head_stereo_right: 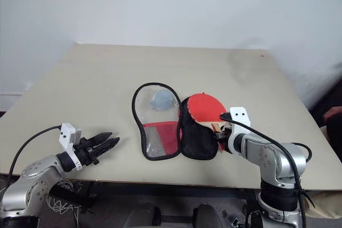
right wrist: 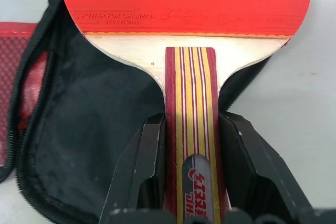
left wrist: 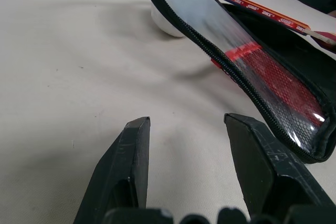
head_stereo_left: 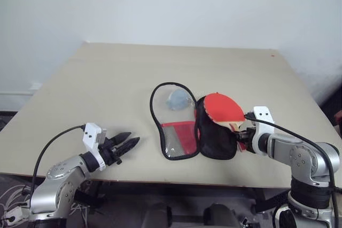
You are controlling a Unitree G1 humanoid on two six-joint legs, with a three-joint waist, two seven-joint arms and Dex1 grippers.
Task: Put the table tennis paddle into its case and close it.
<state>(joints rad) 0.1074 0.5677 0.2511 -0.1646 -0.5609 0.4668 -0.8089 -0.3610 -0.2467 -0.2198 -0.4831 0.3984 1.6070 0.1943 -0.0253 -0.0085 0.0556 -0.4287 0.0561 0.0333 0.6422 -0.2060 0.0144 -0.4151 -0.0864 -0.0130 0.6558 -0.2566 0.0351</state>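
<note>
The right gripper (right wrist: 191,145) has its jaws closed on the striped wooden handle of the table tennis paddle (head_stereo_left: 223,108), a round-bladed bat with a smooth red rubber face and a pale wood edge. The hold sits low on the handle, just short of where the blade flares. The blade hangs tilted over the black fabric half of the case (head_stereo_left: 214,137), apparently not yet slid inside it.

The left gripper (head_stereo_left: 126,144) hovers over the pale counter (head_stereo_left: 107,84), near its front edge and well apart from the case. Its jaws stand partly open, with nothing between them.

The paddle looks light and stiff. The handle is the natural place to hold it, since the rubber face is smooth and a pinch there could mark it. Held by the handle, the blade can be steered flat into the pouch.

The case is a soft, paddle-shaped zip pouch lying fully open on the counter. Its clear plastic flap with the red panel is spread toward the left gripper, and its black half lies under the paddle. Being limp, it will likely shift or crumple when pushed, so the free gripper may need to pin it down. A small pale blue-grey rounded, solid thing (head_stereo_left: 180,99) lies within the zip loop of the clear flap, whether above or under the plastic I cannot tell.
</note>
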